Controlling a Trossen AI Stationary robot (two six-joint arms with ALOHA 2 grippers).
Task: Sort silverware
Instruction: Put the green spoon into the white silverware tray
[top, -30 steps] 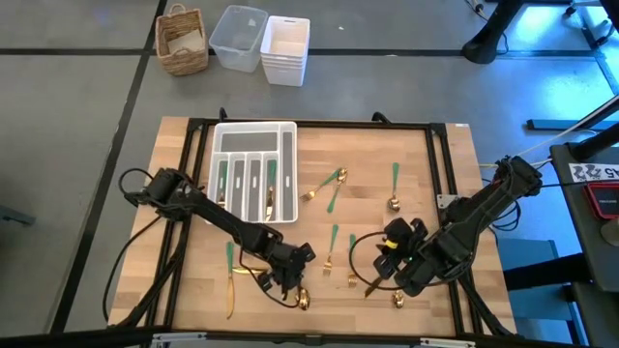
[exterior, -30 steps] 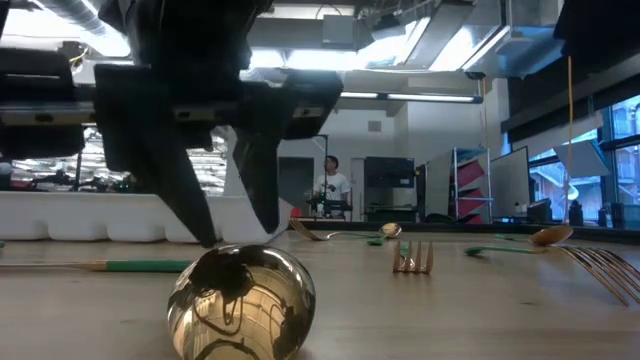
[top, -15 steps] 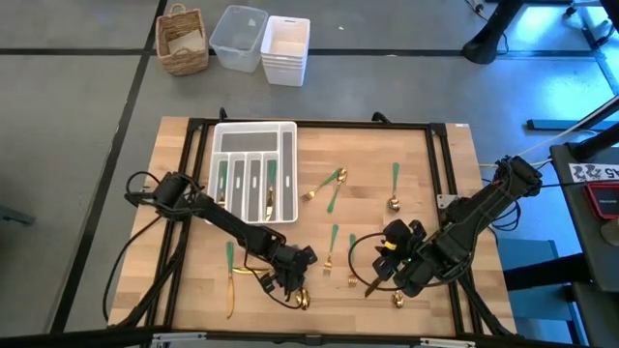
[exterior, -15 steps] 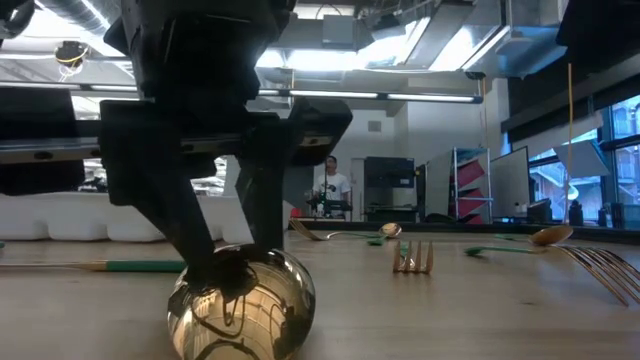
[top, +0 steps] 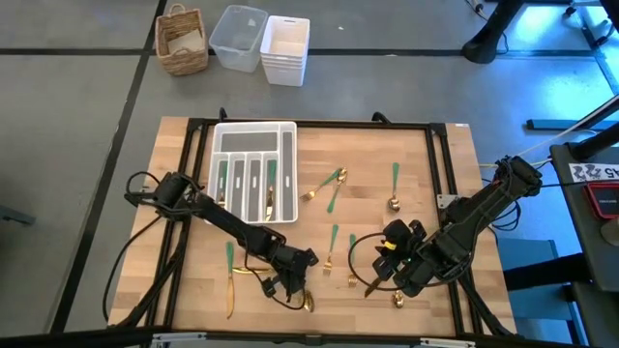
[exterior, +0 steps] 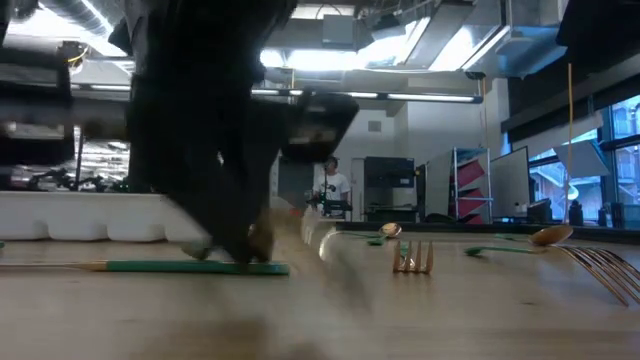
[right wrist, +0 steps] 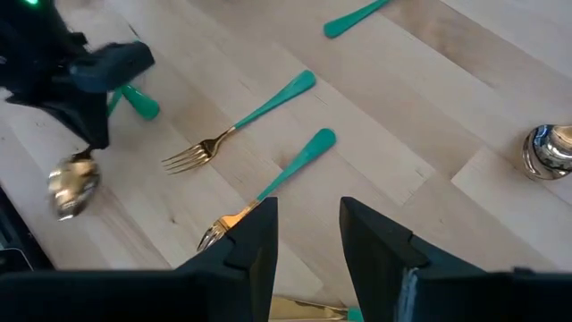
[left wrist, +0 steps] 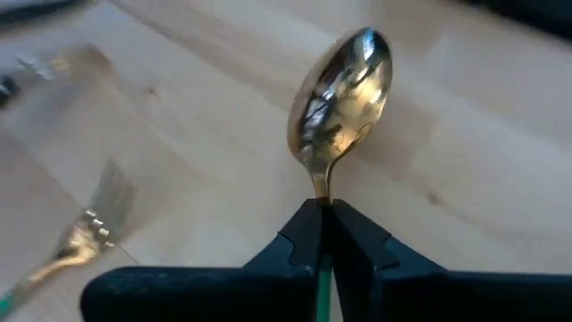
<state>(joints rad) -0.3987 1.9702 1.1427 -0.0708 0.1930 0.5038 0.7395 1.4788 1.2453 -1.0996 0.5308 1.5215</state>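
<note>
Your left gripper near the bench front, jaws pinching a gold spoon by its green handle, your right gripper over two forks, jaws open

no text, label, brand or number can be read anywhere in these views.

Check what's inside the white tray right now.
The tray has cutlery in two of its long slots: a green-handled piece in the leftmost and another in the second from the right. The middle slots look dark; what's in them can't be made out.
</note>
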